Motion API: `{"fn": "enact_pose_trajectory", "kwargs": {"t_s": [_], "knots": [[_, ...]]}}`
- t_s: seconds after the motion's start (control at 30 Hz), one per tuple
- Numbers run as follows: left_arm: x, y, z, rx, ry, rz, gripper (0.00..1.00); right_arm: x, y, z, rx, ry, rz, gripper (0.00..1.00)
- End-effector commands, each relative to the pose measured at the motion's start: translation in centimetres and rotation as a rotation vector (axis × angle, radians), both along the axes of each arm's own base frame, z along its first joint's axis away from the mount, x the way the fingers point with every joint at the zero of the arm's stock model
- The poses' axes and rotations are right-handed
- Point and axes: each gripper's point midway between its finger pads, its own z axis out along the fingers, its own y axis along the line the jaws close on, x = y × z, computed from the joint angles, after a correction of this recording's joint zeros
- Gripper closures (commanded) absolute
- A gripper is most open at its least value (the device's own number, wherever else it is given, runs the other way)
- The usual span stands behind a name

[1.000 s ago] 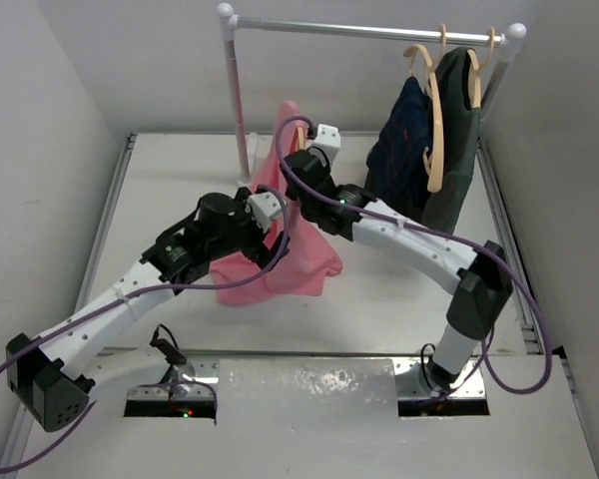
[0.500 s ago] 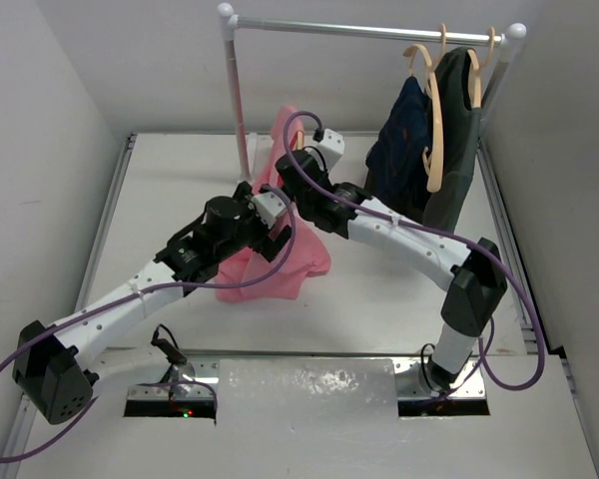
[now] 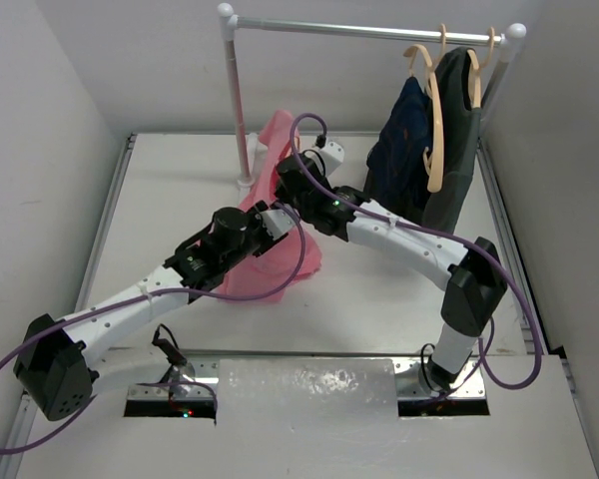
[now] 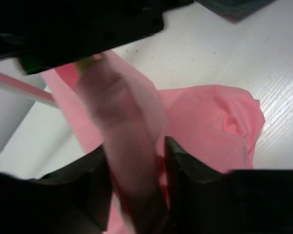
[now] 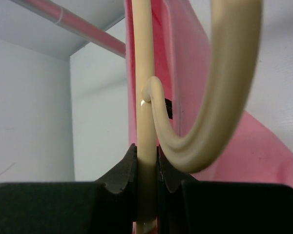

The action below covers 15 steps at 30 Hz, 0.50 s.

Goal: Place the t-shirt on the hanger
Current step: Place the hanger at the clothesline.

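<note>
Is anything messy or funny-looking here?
Yes. The pink t-shirt is scrunched up, not spread out. Its top rises beside the hanger pinched in the right gripper, its bottom lies crumpled on the table, and the left gripper pinches a fold.

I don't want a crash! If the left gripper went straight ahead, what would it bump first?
Probably the pink shirt: the left gripper pinches it, and more is bunched ahead. Behind looms the right arm, dark; how far is unclear.
</note>
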Motion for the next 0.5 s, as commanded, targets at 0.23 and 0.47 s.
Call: {"fn": "enact_pose_trajectory", "kwargs": {"t_s": [0.23,0.47], "knots": [[-3.1,-1.9,0.4,-0.116,0.142,-0.116,1.0,-0.3,0.2,1.7,0.061,-0.04,0.031,1.0],[-2.1,-0.8,3.2,-0.287,0.159,-0.02,1.0,-0.1,-1.0,1.3,-0.035,-0.081,0.092,0.84]]}}
